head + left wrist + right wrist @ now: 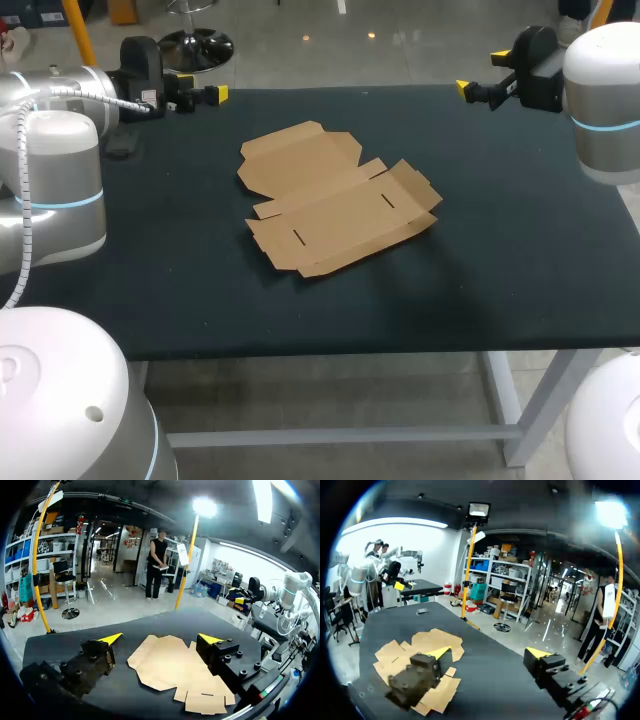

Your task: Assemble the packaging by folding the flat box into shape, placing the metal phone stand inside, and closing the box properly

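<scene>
The head view alone shows the whole flat cardboard box (335,200): brown, unfolded, flaps spread, with two short slots, lying mid-counter (500,290). The left claw (160,639) hangs over the far left edge, fingers apart, with the box ahead of them. The right claw (489,652), likewise apart, hangs near the far right corner, and one of its fingers hides part of the box. Its wrist view shows a small dark object (422,611) beyond the box, perhaps metal.

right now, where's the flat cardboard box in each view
Head view: flat box lies unfolded mid-table, between the arms.
Left wrist view: flat box ahead of the left gripper, seen between its open fingers.
Right wrist view: flat box beyond one finger of the open right gripper.
Shared landmark: the black table under it.
</scene>
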Controlling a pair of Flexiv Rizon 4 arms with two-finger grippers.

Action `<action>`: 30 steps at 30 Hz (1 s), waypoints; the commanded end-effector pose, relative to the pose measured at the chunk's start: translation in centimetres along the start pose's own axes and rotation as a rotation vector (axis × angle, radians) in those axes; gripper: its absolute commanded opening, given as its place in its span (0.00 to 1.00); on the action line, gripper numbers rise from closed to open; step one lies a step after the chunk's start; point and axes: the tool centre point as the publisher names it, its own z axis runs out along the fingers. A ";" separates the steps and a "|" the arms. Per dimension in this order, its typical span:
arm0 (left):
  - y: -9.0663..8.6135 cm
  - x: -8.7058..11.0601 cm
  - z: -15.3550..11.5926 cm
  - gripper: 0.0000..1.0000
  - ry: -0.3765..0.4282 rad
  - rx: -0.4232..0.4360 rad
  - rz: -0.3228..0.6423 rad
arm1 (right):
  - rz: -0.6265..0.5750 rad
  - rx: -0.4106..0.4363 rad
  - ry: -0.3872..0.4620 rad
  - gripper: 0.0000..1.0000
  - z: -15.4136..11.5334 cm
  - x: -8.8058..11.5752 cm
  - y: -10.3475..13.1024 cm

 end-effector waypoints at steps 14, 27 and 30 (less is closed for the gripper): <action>0.0 0.0 0.0 1.00 0.000 0.000 0.000 | 0.000 -0.003 -0.001 1.00 -0.1 0.0 0.0; -0.6 1.3 -0.1 1.00 0.105 -0.181 -0.196 | 0.171 0.175 0.072 1.00 -0.2 -1.3 -0.3; -0.3 1.5 -0.8 1.00 0.140 -0.285 -0.283 | 0.239 0.267 0.086 1.00 -0.1 -1.4 -0.8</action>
